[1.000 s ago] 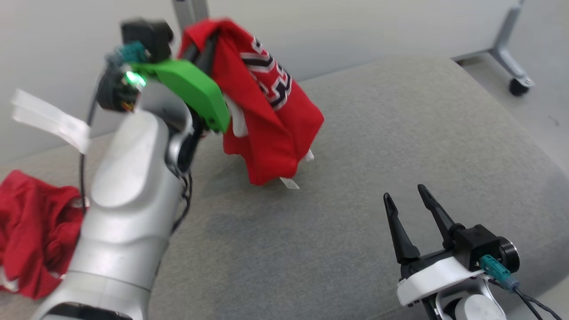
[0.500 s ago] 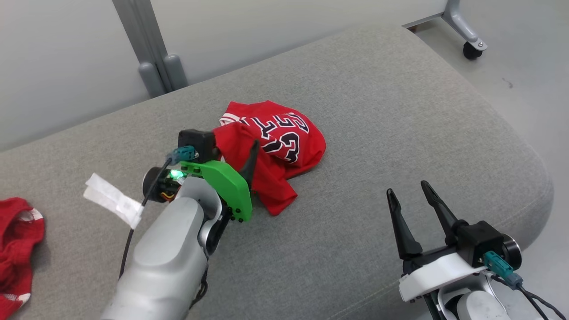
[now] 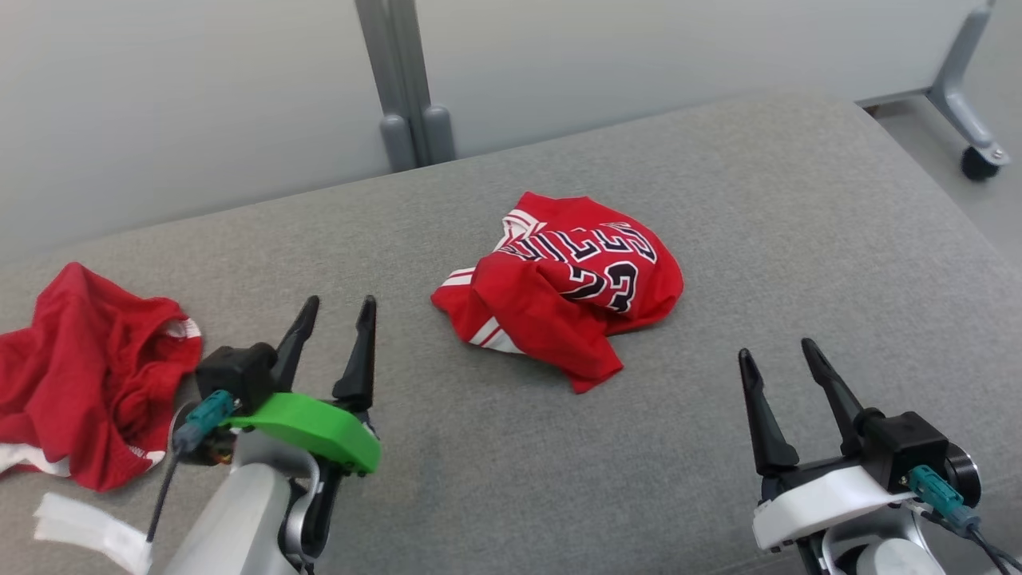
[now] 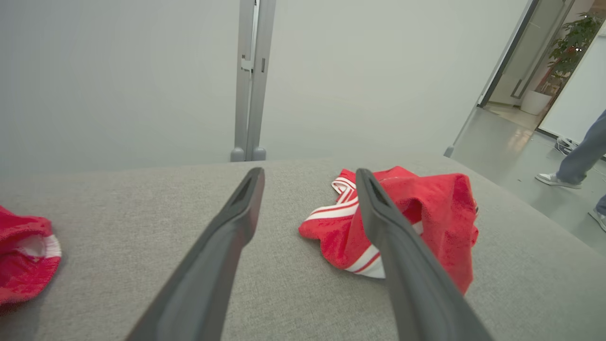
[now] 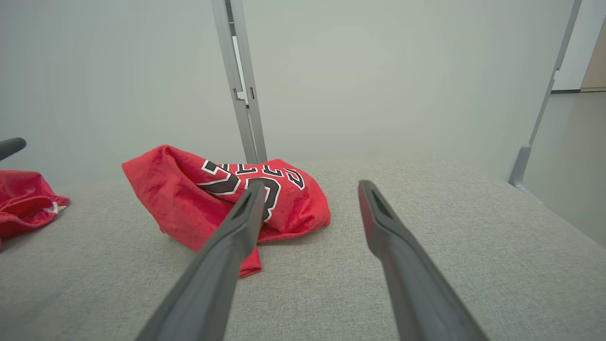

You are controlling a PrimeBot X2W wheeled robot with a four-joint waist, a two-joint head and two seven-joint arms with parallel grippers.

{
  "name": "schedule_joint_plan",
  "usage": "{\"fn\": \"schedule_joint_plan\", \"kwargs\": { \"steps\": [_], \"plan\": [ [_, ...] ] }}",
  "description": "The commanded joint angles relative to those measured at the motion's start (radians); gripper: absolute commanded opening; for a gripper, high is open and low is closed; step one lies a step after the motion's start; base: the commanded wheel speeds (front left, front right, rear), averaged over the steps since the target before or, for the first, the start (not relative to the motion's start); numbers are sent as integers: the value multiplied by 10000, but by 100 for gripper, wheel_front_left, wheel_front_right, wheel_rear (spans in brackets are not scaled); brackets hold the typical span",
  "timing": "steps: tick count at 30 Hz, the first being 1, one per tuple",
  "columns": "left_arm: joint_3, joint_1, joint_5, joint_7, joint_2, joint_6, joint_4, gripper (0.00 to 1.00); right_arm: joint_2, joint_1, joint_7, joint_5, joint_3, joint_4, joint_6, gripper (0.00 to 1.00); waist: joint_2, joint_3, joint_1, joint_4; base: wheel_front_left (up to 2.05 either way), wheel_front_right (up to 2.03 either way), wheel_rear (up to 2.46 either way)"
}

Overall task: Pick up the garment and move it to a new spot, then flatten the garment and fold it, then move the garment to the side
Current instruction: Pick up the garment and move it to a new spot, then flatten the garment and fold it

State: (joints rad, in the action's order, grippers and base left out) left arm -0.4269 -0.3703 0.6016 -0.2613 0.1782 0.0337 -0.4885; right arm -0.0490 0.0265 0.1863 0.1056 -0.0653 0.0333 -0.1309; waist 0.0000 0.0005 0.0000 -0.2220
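Note:
A red jersey garment with black-and-white lettering and white trim lies crumpled in a heap at the middle of the grey padded surface. It also appears in the left wrist view as a red heap and in the right wrist view with its number facing up. My left gripper stands open near the front left, apart from the garment, nothing between its fingers. My right gripper stands open at the front right, also empty and short of the garment.
A second red garment lies bunched at the left edge of the surface. A grey post stands behind against a pale wall. A wheeled frame leg is at the back right. A person's legs and shoes stand far off.
My left gripper opened and let go of the raised garment, which dropped into a heap, then drew back to the front left. The head camera shifted. The right gripper stayed open.

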Motion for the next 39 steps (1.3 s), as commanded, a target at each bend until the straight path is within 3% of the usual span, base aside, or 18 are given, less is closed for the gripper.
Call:
{"fn": "schedule_joint_plan", "kwargs": {
  "steps": [1, 6, 12, 24, 35, 39],
  "plan": [
    [313, 421, -181, -38, 171, -123, 446, 100, -27, 148, -20, -49, 97, -34, 3, 100, 0, -449, 0, 889, 0, 0, 0],
    [1457, 1846, -732, -29, 387, -437, 2009, 100, -27, 156, 24, -109, 369, -10, 3, 100, 0, -515, 0, 1367, 0, 0, 0],
    [2143, 3188, -1560, -31, 493, -361, 2811, 100, -25, 329, 114, -166, 668, 108, 3, 100, 0, -634, 0, 1781, 0, 0, 0],
    [2435, 4047, -1596, -32, 311, 89, 2300, 100, -25, 511, 74, -205, 854, 423, 3, 100, 0, -755, 0, 2114, 0, 0, 0],
    [2653, 3945, -1610, -32, 248, 42, 2310, 100, -24, 322, 0, -203, 754, 558, 3, 100, 0, -716, 0, 2097, 0, 0, 0],
    [2744, 3914, -1623, -32, 134, 92, 2419, 100, -24, -236, -525, -95, 328, 655, 3, 100, 0, -659, 0, 2167, 0, 0, 0]
  ]
}}
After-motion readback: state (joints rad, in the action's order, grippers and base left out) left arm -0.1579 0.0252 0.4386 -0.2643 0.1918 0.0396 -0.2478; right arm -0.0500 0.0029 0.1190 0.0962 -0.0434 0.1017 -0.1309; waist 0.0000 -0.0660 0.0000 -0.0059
